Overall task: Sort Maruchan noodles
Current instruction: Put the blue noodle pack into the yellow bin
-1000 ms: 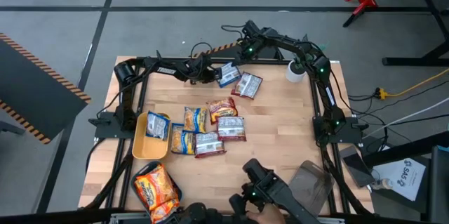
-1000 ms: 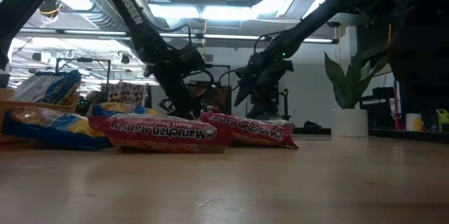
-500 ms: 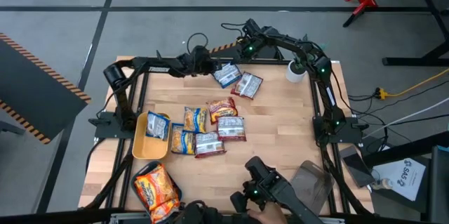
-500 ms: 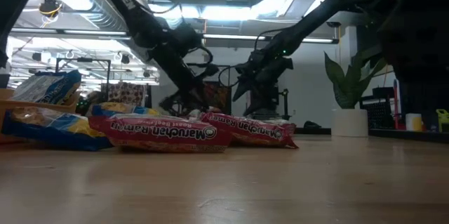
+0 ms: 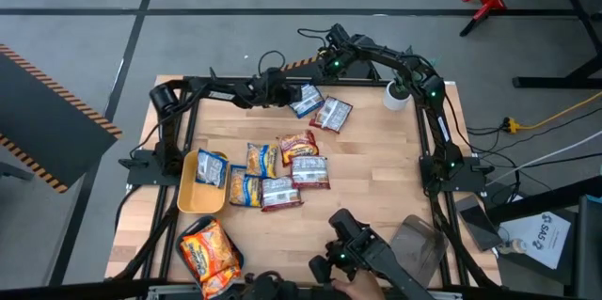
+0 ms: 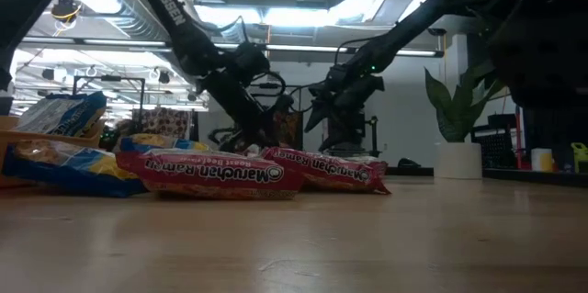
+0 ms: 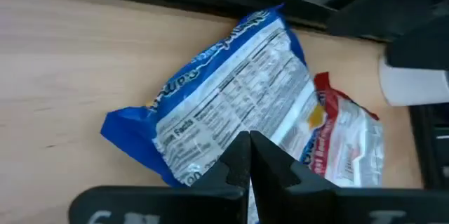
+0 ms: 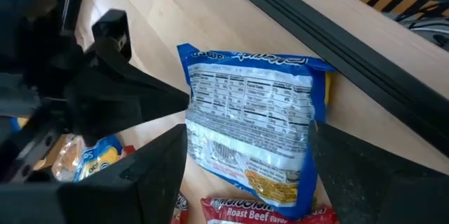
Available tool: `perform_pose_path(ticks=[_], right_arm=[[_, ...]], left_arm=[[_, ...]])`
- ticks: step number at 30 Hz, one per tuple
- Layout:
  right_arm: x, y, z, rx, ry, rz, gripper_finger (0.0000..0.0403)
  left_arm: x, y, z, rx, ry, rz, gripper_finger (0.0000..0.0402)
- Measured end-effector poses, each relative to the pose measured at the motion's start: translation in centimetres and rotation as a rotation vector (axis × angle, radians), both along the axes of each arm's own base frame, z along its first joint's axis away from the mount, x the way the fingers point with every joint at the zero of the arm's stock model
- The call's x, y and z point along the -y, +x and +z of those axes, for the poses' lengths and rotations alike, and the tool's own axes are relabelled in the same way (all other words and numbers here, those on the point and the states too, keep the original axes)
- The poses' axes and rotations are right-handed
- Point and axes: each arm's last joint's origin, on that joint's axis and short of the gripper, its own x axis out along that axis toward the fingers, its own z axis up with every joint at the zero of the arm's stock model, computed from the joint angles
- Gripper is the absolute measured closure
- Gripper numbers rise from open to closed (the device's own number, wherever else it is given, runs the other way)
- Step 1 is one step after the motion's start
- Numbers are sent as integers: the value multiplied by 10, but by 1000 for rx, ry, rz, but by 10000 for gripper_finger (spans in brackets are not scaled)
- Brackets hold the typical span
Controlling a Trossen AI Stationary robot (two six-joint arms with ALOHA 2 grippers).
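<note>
Blue packet (image 5: 305, 101): far edge of table (image 5: 376, 178), touching a red packet (image 5: 331, 114), long axis slanted; left claw (image 7: 249, 159) pinched shut and empty, tip at packet's near edge, nearer arm; right claw (image 8: 245, 175) wide apart, poised above same packet; overhead view shows yellow tray (image 5: 191, 195) and central packets.

Maruchan noodles (image 5: 282, 163), flat crinkly packets, clustered mid-table, two apart

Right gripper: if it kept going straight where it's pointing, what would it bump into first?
Probably the blue packet: it lies straight ahead between the open right gripper fingers, face down on the table.
</note>
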Motion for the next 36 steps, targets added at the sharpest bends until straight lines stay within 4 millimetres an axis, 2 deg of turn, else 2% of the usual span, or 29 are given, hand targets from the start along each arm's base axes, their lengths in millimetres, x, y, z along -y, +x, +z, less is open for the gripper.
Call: perform_pose_path(ticks=[4,9,19,25,32,36], right_arm=[[1,0,0,-20,-18,-14,123],[0,0,-1,-17,-7,-10,123],[-2,-4,-4,-118,-40,-34,123],[-5,0,-4,-122,-43,-44,123],[-23,14,-30,-105,-13,-55,123],[-26,8,-45,-108,64,-112,123]], left_arm=[[2,-5,-15,-92,-66,15,401],[0,-6,-22,-107,-84,21,401],[-1,-11,-24,-157,-83,53,401],[-1,-11,-23,-184,-89,62,401],[-2,-10,-22,-199,-96,65,401],[-2,-10,-22,-202,-94,68,401]])
